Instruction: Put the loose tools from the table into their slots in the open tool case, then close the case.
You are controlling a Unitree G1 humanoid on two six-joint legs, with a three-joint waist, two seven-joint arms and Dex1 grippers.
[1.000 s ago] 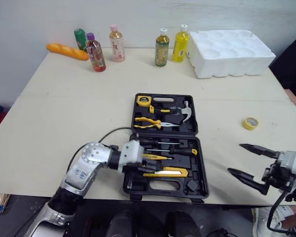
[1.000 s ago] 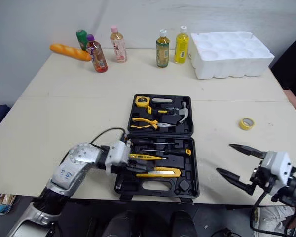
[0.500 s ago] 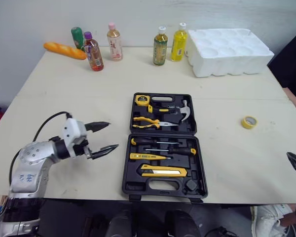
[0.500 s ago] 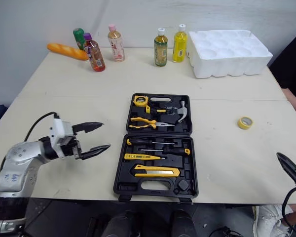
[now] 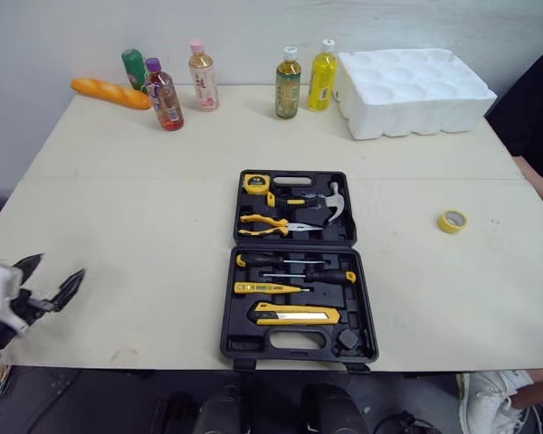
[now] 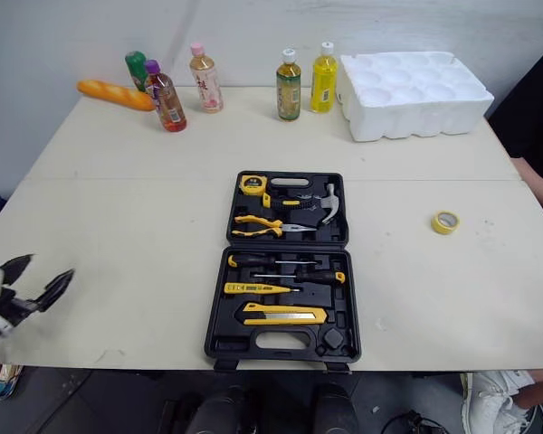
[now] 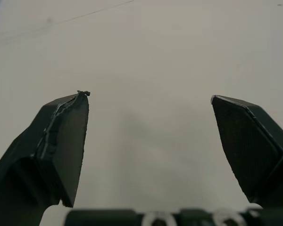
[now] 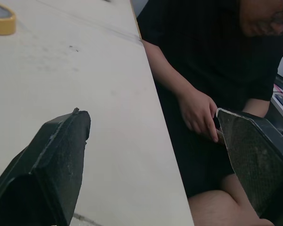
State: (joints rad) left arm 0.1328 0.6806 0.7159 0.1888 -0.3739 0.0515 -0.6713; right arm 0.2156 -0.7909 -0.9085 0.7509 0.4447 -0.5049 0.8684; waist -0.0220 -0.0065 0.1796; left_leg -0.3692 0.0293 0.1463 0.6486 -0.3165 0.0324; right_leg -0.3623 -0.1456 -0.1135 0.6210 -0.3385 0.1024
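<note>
The black tool case [image 5: 238, 336] lies open in the middle of the table. Its slots hold a tape measure [image 5: 256, 183], a hammer [image 5: 330, 203], pliers [image 5: 267, 224], screwdrivers [image 5: 299, 271] and a yellow utility knife [image 5: 294, 314]. A yellow tape roll [image 5: 452, 221] lies loose on the table to the case's right. My left gripper [image 5: 58, 267] hangs open and empty over the table's front left corner, far from the case. In the right wrist view my right gripper [image 8: 147, 111] is open and empty above the table's right edge, with the tape roll [image 8: 1, 19] well beyond it.
Several bottles [image 5: 288, 83] and a bread loaf [image 5: 109, 93] stand along the table's back edge. A white foam tray [image 5: 414, 90] sits at the back right. A person in black [image 8: 212, 56] sits close to the table's right edge, a hand [image 8: 198, 113] near my right gripper.
My left gripper has let go inside the case, opened, and drawn back left to the table's front corner. The right arm has swung out to the right, off the head views.
</note>
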